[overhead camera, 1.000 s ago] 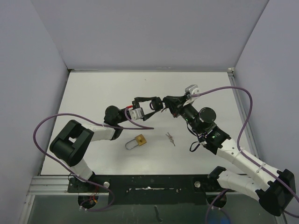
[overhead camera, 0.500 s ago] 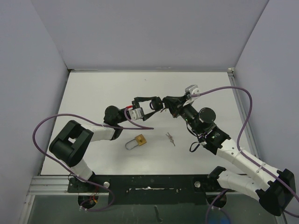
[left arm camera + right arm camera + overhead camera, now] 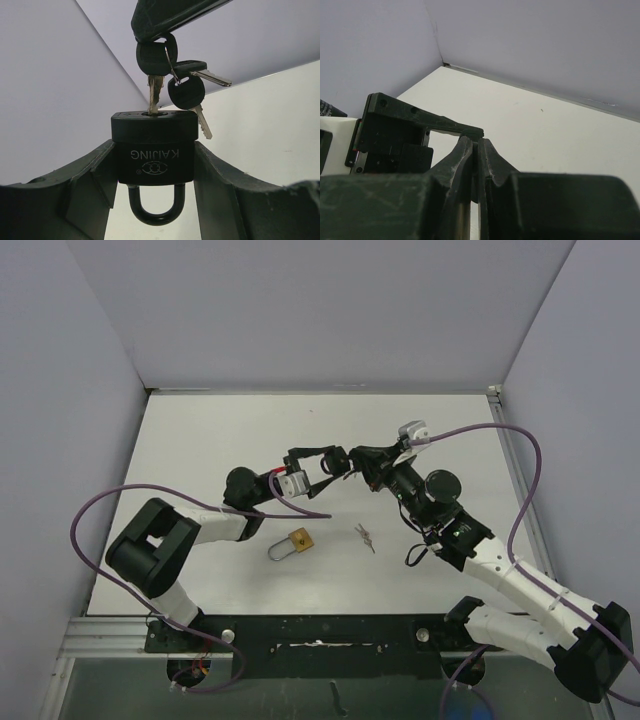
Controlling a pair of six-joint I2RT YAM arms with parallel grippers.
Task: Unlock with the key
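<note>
My left gripper (image 3: 152,165) is shut on a black padlock (image 3: 153,150) marked KAIJING, held off the table with its shackle (image 3: 153,207) closed and pointing toward the wrist. A key (image 3: 155,95) with a black head stands in the keyhole; two more keys (image 3: 187,92) hang from its ring. My right gripper (image 3: 479,145) is shut on the key head, hidden between its fingers. In the top view the two grippers meet at mid-table, left gripper (image 3: 322,466) and right gripper (image 3: 352,462) tip to tip.
A brass padlock (image 3: 290,542) lies on the table in front of the left arm. A small loose set of keys (image 3: 364,536) lies to its right. White walls enclose the table at the back and both sides.
The right wrist has shifted very slightly; the lock, key and left arm stay as they were.
</note>
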